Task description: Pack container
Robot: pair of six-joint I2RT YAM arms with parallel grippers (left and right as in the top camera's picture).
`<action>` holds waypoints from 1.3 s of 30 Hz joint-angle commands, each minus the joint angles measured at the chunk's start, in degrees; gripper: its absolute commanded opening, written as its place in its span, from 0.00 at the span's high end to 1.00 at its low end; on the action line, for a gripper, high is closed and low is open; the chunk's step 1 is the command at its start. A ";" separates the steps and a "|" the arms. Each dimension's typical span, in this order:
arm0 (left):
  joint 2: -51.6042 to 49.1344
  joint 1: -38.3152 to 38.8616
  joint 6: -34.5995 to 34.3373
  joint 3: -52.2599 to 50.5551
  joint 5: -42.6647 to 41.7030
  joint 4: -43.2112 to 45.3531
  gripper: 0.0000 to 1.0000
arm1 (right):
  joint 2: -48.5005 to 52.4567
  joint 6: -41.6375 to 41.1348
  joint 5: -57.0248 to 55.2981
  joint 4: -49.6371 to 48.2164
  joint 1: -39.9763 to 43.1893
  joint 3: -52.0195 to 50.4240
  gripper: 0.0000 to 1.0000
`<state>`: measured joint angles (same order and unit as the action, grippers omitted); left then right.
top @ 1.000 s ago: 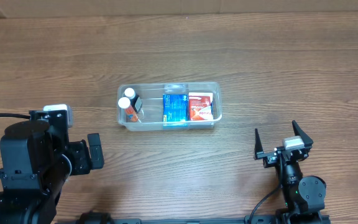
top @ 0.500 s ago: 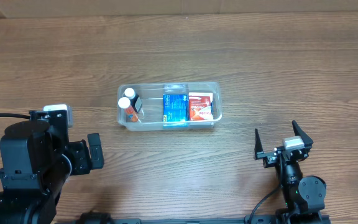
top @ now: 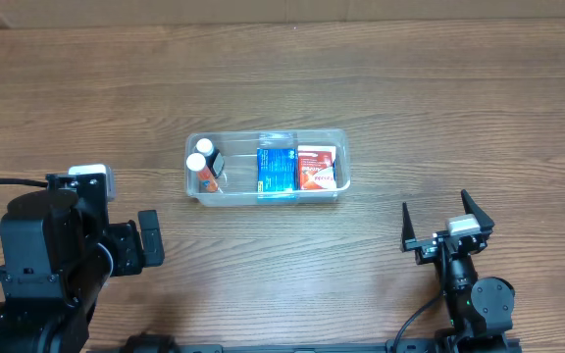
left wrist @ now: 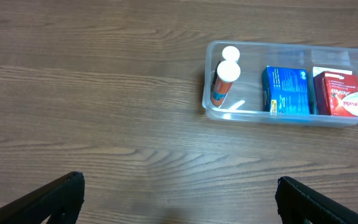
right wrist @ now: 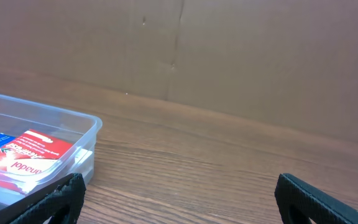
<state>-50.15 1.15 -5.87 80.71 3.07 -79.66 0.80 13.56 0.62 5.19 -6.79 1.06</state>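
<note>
Left pincer (left wrist: 179,182) and right pincer (top: 436,211) gape wide and empty, well apart from the filled container (top: 263,199) on the surface (top: 430,88), where a low, careless reach could catch its rim and shove it askew.

There is one container (top: 263,200) on the surface. In it are two white-capped bottles (top: 204,147) (top: 196,164) at the left, one blue box (top: 276,169) and one red box (top: 318,167).

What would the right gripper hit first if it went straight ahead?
Probably the brown wall behind the table: the right gripper points past the container, which lies to its left; only table and that wall show ahead.
</note>
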 commanded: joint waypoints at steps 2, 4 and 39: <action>0.85 0.37 0.70 0.00 1.01 -1.18 0.00 | -0.63 0.15 -0.50 -0.33 0.26 -0.59 0.00; 1.90 0.37 1.75 -0.33 1.03 -1.11 0.00 | -0.63 0.15 -0.50 -0.33 0.26 -0.59 0.00; 49.11 -1.25 4.22 -60.63 1.07 43.10 0.00 | -0.63 0.15 -0.50 -0.33 0.26 -0.59 0.00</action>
<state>-4.99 0.95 -3.68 24.14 5.54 -40.38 0.78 13.56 0.62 5.17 -6.79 1.06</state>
